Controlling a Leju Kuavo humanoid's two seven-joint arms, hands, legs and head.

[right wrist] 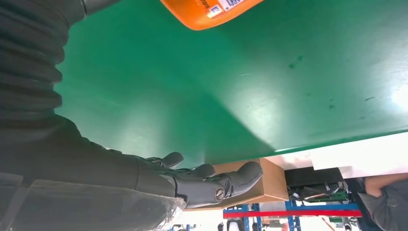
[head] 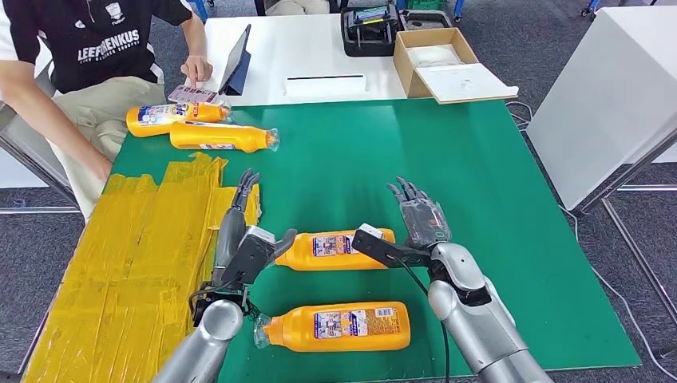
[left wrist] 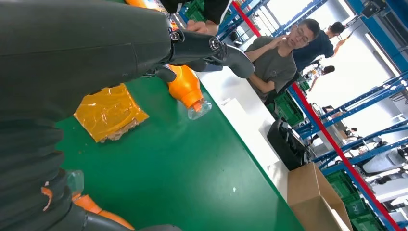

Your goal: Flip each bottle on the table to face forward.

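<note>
A: I read one clear text from here: white block letters on the person's black shirt [head: 102, 44], roughly "LEEF…ENKUS", with a smaller line under it that I cannot make out.

B: And the bottle labels?

A: I log them as unreadable. The near bottle [head: 339, 327] and the middle bottle [head: 335, 249] carry blue, white and red labels with print too small to read. The far bottle [head: 172, 116] likewise. In the right wrist view a label corner [right wrist: 222, 6] shows blurred characters only.
</note>
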